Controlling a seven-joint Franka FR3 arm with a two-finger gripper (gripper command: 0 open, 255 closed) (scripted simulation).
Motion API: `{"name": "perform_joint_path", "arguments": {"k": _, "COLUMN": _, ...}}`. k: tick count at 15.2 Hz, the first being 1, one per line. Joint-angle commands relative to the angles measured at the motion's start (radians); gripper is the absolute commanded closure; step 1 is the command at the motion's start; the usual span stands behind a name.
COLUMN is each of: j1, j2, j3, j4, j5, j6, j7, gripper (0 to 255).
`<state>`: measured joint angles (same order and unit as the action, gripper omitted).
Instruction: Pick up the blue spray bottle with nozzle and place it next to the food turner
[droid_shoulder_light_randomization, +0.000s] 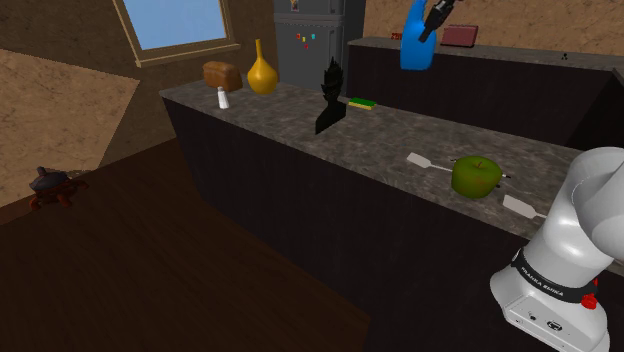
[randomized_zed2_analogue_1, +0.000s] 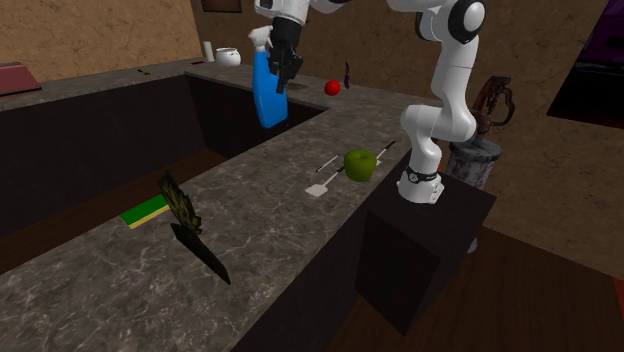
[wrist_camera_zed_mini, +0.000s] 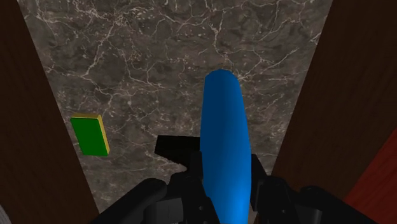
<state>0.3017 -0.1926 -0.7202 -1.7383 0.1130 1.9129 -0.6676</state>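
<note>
The blue spray bottle (droid_shoulder_light_randomization: 415, 48) (randomized_zed2_analogue_1: 268, 95) (wrist_camera_zed_mini: 224, 146) hangs in the air over the dark marble counter (droid_shoulder_light_randomization: 400, 130) (randomized_zed2_analogue_1: 250, 200), clear of the surface. My black gripper (droid_shoulder_light_randomization: 437, 20) (randomized_zed2_analogue_1: 285, 55) (wrist_camera_zed_mini: 222, 191) is shut on its upper part by the white nozzle. The food turner (droid_shoulder_light_randomization: 428, 162) (randomized_zed2_analogue_1: 322, 183) is white and lies flat on the counter closer to the arm's base. A green apple (droid_shoulder_light_randomization: 476, 176) (randomized_zed2_analogue_1: 360, 164) rests against its handle. The bottle is well away from the turner, toward the shoulder view's top.
A green and yellow sponge (droid_shoulder_light_randomization: 361, 102) (randomized_zed2_analogue_1: 146, 211) (wrist_camera_zed_mini: 89, 134) and a jagged black object (droid_shoulder_light_randomization: 330, 95) (randomized_zed2_analogue_1: 190, 235) lie further along the counter. A loaf (droid_shoulder_light_randomization: 222, 75), a yellow vase (droid_shoulder_light_randomization: 262, 72) and a small white shaker (droid_shoulder_light_randomization: 224, 97) stand at the far end. A red ball (randomized_zed2_analogue_1: 332, 88) sits behind the bottle.
</note>
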Motion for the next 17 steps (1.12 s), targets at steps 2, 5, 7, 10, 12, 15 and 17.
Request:
{"name": "perform_joint_path", "arguments": {"k": 2, "j1": 0.002, "j2": 0.017, "j3": -0.006, "j4": 0.054, "j5": 0.010, "j6": -0.042, "j7": 0.000, "gripper": 255}}
{"name": "perform_joint_path", "arguments": {"k": 5, "j1": -0.014, "j2": -0.057, "j3": 0.007, "j4": 0.008, "j5": -0.037, "j6": -0.053, "j7": 0.005, "gripper": 255}}
{"name": "perform_joint_path", "arguments": {"k": 7, "j1": -0.036, "j2": -0.129, "j3": 0.021, "j4": -0.044, "j5": -0.080, "j6": -0.059, "j7": 0.006, "gripper": 255}}
{"name": "perform_joint_path", "arguments": {"k": 10, "j1": -0.076, "j2": -0.228, "j3": 0.039, "j4": -0.111, "j5": -0.133, "j6": -0.079, "j7": -0.001, "gripper": 255}}
{"name": "perform_joint_path", "arguments": {"k": 12, "j1": -0.105, "j2": -0.289, "j3": 0.048, "j4": -0.148, "j5": -0.163, "j6": -0.096, "j7": -0.010, "gripper": 255}}
{"name": "perform_joint_path", "arguments": {"k": 15, "j1": -0.148, "j2": -0.373, "j3": 0.055, "j4": -0.194, "j5": -0.202, "j6": -0.129, "j7": -0.029, "gripper": 255}}
{"name": "perform_joint_path", "arguments": {"k": 17, "j1": -0.176, "j2": -0.424, "j3": 0.057, "j4": -0.217, "j5": -0.225, "j6": -0.154, "j7": -0.045, "gripper": 255}}
